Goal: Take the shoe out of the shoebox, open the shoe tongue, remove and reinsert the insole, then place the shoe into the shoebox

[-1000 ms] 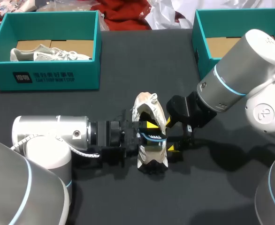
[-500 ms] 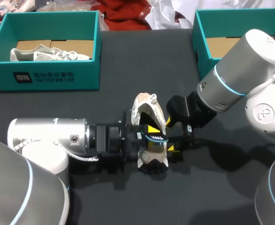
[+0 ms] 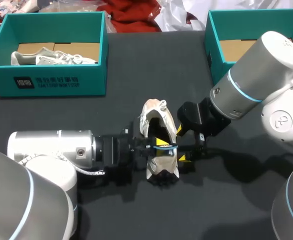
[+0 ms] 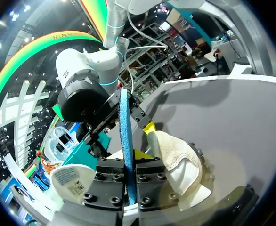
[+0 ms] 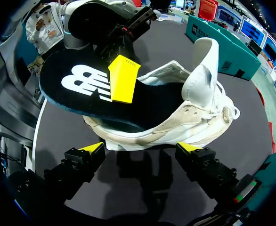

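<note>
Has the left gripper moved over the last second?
Yes, slightly. The left gripper, shut on the insole, has shifted toward the heel end of the shoe, away from the left shoebox; the shoe has stayed put.

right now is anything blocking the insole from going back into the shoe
Nothing visible does. The left pincer is shut on the dark blue insole, whose front end sits in the white shoe under the raised tongue. The right pincer is open beside the shoe's sole, outside the opening.
</note>
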`<action>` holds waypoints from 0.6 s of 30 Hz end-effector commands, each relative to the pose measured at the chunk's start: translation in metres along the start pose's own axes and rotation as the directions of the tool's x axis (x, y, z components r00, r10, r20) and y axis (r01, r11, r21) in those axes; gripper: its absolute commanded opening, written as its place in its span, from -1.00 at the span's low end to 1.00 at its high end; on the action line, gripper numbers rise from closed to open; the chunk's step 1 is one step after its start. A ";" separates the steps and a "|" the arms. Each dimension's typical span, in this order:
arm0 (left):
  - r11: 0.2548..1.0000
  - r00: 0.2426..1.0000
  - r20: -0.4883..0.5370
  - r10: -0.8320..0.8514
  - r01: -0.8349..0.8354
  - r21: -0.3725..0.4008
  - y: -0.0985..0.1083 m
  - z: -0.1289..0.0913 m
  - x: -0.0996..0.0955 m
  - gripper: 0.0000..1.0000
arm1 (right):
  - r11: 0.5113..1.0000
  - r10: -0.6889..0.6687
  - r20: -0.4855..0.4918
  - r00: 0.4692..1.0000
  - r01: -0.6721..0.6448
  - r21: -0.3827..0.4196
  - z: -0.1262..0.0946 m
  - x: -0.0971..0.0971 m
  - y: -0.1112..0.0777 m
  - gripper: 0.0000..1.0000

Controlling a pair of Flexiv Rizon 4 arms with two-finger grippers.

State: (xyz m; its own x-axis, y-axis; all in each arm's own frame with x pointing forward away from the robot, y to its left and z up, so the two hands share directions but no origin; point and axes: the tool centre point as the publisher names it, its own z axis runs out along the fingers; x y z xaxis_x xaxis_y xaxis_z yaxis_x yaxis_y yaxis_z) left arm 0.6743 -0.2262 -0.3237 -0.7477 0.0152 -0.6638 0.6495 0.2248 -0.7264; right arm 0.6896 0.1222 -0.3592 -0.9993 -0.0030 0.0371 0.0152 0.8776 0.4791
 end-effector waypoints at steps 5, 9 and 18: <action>0.999 1.000 0.004 -0.007 0.007 -0.033 0.016 0.010 -0.005 -1.00 | 1.000 0.001 0.003 1.000 -0.001 0.001 0.001 0.001 0.000 1.00; 0.999 1.000 0.009 -0.008 0.009 -0.042 0.019 0.009 -0.007 -1.00 | 1.000 0.001 0.003 1.000 -0.001 0.001 0.001 0.001 0.000 1.00; 1.000 1.000 0.012 -0.020 0.020 -0.013 0.008 0.003 -0.006 -0.38 | 1.000 0.001 0.003 1.000 -0.001 0.001 0.001 0.001 0.000 1.00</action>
State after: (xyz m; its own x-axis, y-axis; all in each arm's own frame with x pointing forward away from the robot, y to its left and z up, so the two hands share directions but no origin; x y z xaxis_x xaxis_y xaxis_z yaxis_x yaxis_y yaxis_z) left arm 0.6880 -0.2304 -0.3284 -0.7601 -0.0004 -0.6498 0.6309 0.2389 -0.7382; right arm 0.6896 0.1222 -0.3592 -0.9993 -0.0030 0.0371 0.0152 0.8776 0.4791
